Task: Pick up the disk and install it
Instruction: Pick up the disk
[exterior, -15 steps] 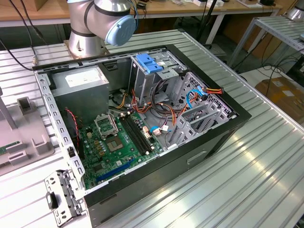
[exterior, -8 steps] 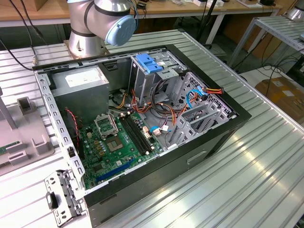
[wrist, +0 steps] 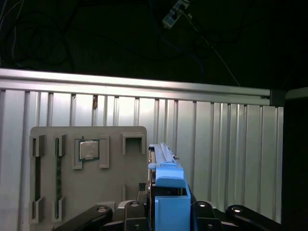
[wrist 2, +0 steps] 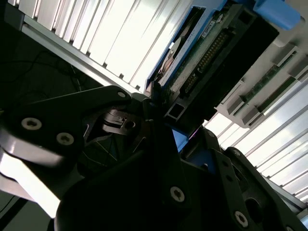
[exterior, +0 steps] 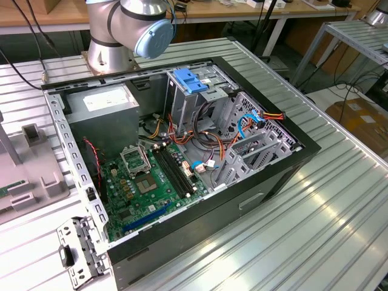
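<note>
**Over the parts tray: disk gripped on edge, case lying open**

Over the grey parts tray (wrist: 67, 192) on the slatted table (wrist: 231, 159), the gripper (wrist 2: 155, 96) has the disk (wrist: 168, 185) between its fingers. They press against both flat faces at one end, so I judge it clamped on the drive rather than merely straddling it. The disk stands on edge at the tray's border, its length pointing away from the wrist toward the table. Whether its far end rests in a pocket or hangs free I cannot tell.

The pose makes sense to me. On edge, the disk offers its two broad faces to a narrow grip and leaves its blue rails free. The tray's moulded pockets seem meant to keep each part in a known spot, and a processor chip (wrist: 88, 149) lies in one.

In the exterior view the computer case (exterior: 273, 182) lies on its side with the panel off and the motherboard (exterior: 148, 182) facing up, probably so it can be reached from above. The tray sits at the exterior view's left, well apart from the drive cage (exterior: 182, 109) and its blue bracket (exterior: 191, 82) at the far side of the case.

As for writing, a small white sticker (wrist 2: 208, 30) on the disk and a white label (exterior: 103, 100) on the power-supply box (exterior: 100, 124) carry print, but none of it is legible to me.
</note>
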Motion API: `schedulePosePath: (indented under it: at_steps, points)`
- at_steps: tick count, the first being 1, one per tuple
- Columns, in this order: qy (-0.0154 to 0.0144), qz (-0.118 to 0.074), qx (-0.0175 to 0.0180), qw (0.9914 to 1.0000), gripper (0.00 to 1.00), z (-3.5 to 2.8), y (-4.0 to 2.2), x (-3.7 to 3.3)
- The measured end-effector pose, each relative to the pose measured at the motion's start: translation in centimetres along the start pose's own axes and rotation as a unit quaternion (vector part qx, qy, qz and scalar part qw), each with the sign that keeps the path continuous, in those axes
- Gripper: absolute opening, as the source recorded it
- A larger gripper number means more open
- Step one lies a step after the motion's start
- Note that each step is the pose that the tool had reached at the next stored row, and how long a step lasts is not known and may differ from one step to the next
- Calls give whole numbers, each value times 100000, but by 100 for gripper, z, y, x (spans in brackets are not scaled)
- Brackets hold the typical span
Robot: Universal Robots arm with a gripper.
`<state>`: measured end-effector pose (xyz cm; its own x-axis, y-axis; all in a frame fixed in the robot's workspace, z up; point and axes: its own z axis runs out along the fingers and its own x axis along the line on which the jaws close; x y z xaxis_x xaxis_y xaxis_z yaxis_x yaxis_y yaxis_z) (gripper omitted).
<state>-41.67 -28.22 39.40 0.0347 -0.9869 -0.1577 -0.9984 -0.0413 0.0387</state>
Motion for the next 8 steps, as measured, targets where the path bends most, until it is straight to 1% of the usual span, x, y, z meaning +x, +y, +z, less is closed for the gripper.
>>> schedulePosePath:
  at_steps: [7,8]
  points:
    - [-6,1,-1,100000,37,-38,2,-6]
    - [53,-4,3,100000,37,-41,1,-6]
